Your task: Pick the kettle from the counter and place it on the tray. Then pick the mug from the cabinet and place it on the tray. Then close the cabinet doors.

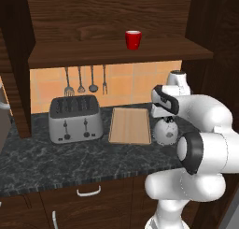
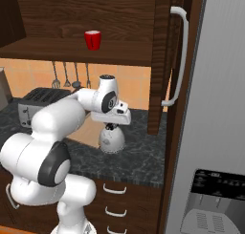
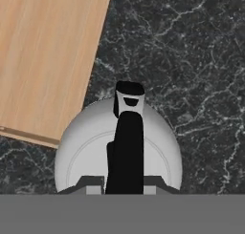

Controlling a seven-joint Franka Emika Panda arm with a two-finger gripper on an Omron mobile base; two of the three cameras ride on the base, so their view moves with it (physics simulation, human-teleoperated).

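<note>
Dark marbled stone surface carries a boxy silver toaster at left, a light wooden tray just beside it, and a rounded silver kettle just right of the tray, overlapping its corner in the hand view. Wooden cabinet shelf above holds a red mug, upright.
</note>
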